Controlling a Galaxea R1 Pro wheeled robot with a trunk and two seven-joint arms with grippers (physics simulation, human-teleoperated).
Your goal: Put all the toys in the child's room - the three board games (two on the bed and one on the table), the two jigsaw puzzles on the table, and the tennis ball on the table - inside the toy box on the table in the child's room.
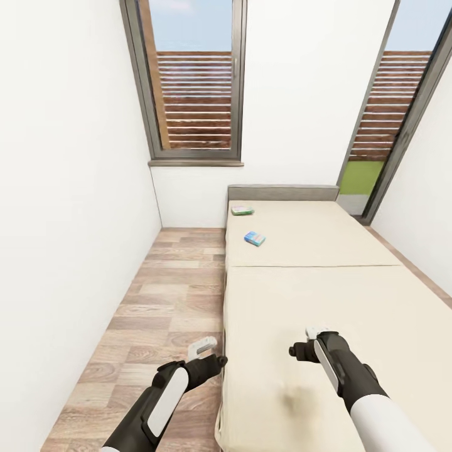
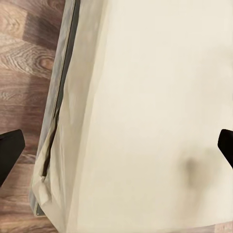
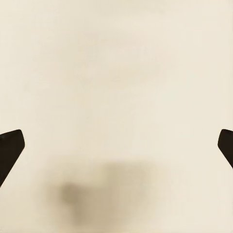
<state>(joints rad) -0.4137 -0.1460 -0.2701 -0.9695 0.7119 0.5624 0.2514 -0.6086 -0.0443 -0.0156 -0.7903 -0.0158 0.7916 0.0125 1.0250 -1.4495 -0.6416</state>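
Board games are what I'm after, and both lie far up the bed (image 1: 351,301) from my arms. Nearest me, my left gripper (image 1: 204,347) hangs over the floor (image 1: 163,295) by the bed's edge, my right gripper (image 1: 316,334) over the mattress; both stand spread wide and empty. Well ahead, the blue board game (image 1: 254,238) sits near the bed's left edge, its long side slightly askew. Beyond it, by the headboard (image 1: 282,192), lies the green board game (image 1: 242,210). I judge my left arm is on their side, but neither reaches without rolling forward.
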